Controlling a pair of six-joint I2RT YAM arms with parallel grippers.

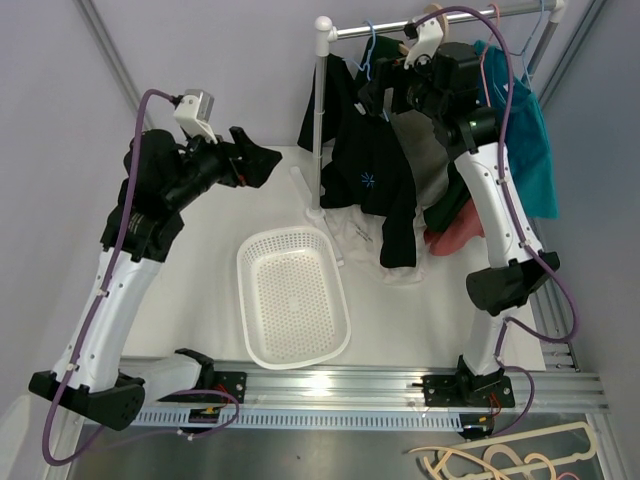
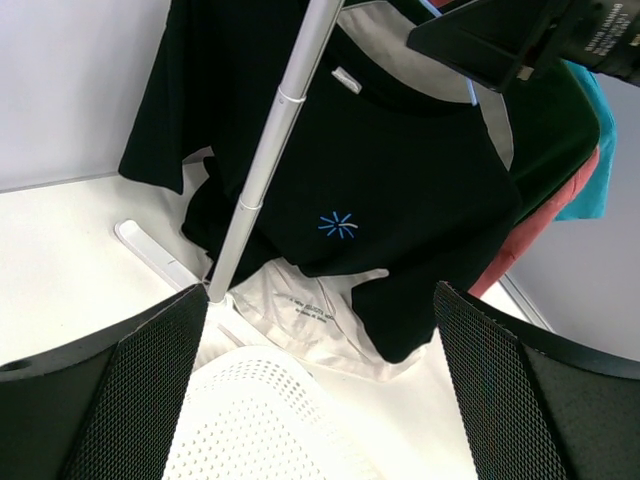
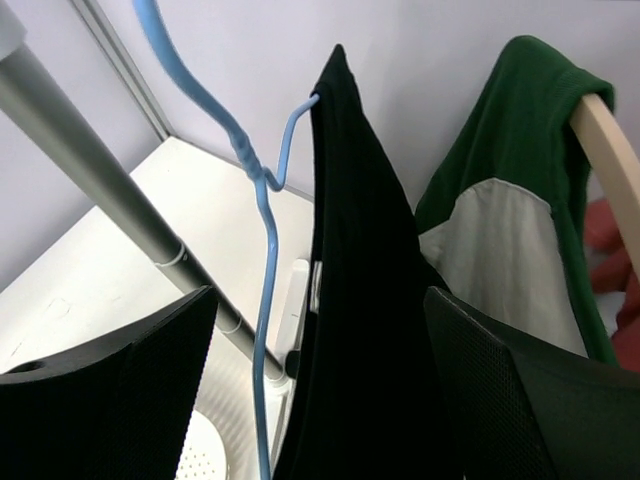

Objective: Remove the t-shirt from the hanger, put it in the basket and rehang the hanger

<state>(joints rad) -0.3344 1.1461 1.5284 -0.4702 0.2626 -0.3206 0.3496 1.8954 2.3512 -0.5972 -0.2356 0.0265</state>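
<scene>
Currently the black shirt [image 1: 375, 185] hangs on its blue hanger [image 3: 262, 200], hooked over the rail [image 1: 440, 22] at the far right of the desk [image 1: 200, 290]. It is the leftmost garment, next to the upright pole [image 1: 320, 120]. A small blue star mark shows on its chest in the left wrist view.

Right end effector [image 1: 375, 100]: raised to the shirt's shoulder, just under the rail. Fingers apart. In its wrist view the hanger wire and the shoulder edge of the shirt sit in the gap between the fingers [image 3: 150, 380]. I cannot tell whether either finger touches cloth.

Left end effector [image 1: 258, 160]: in the air over the left of the desk, well apart from the rack and aimed toward it. Fingers spread wide, with nothing between them.

Basket [image 1: 250, 300]: white, perforated, upright on the desk between the two arms, in front of the rack. Its whole floor is in view, only the hole pattern showing. A far corner lies near the rack's foot.

White garment [image 1: 350, 230]: crumpled on the desk at the pole's base, below the black hem, outside the basket.

Other garments on the rail: green [image 3: 510, 120] on a wooden hanger [image 3: 610, 150], teal [image 1: 530, 140], red [image 1: 460, 235].
</scene>
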